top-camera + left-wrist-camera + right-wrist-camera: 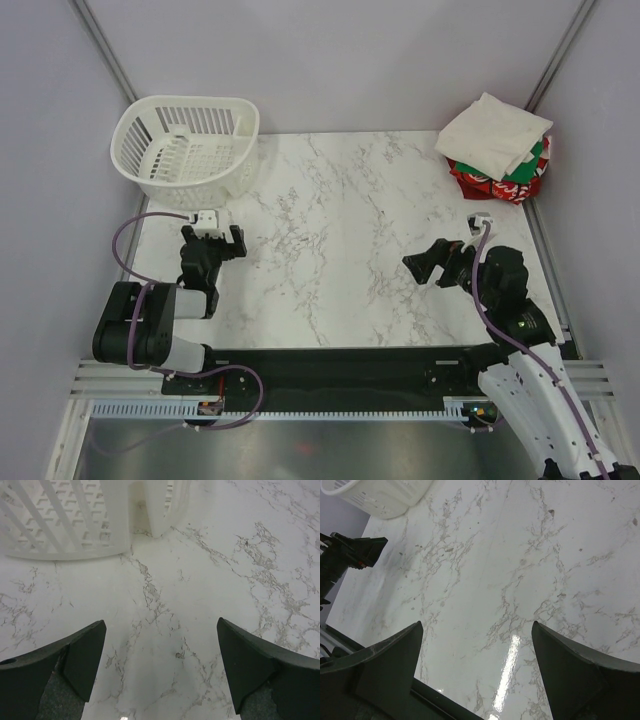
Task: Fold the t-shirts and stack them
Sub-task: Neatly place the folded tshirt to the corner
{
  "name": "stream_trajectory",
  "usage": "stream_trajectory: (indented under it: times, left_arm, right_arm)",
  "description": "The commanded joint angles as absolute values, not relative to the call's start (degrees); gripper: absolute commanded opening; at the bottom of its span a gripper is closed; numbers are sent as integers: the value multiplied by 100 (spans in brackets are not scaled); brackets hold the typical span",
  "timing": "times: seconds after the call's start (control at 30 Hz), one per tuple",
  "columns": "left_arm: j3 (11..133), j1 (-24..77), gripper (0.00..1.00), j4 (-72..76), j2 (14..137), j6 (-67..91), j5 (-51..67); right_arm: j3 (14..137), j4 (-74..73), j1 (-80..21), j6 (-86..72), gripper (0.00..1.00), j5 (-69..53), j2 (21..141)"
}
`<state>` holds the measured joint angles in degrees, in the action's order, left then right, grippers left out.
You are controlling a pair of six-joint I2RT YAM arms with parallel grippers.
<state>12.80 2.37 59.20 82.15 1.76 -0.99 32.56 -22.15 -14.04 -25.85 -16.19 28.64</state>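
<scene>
Cream t-shirt (495, 135) folded atop green t-shirt (537, 153) and red t-shirt (500, 186), far right corner of desk (340, 230). Left gripper (212, 236) spread wide, empty, near white basket (185, 140). Right gripper (426, 260) spread, empty, apart from the pile.

A white marble table (340, 230) veined in grey carries a white slotted plastic basket (185, 150), standing upright at its far left corner. At the far right corner lies a pile of folded shirts: a red t-shirt (500, 185) with white lettering against the tabletop, an edge of a green t-shirt (537, 153) above it and a cream t-shirt (495, 133) on top. Basket and pile sit well apart across the table's width.
</scene>
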Motion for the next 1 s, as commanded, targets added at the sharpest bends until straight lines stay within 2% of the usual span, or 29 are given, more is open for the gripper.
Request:
stream_trajectory:
  times: [0.0,0.43,0.67,0.87,0.97]
  left_arm:
    - [1274,229,100,6513,8227,44,149]
    - [1266,229,100,6513,8218,44,149]
    - [1266,229,100,6521,8218,44,158]
    - [1266,229,100,6513,8218,35,149]
    - [1266,229,100,6513,8218,44,149]
  right_arm:
    - [3261,-1863,-1433,-2672,98,-1635,2988]
    - [3568,-1916,-1433,-2654,98,-924,3480]
    - [4042,-2539,-1433,-3041,98,2175,3954]
    - [4192,-2303,-1424,-2734,98,3522,4578]
    - [4359,-2206,-1424,-2716,98,3796,5000]
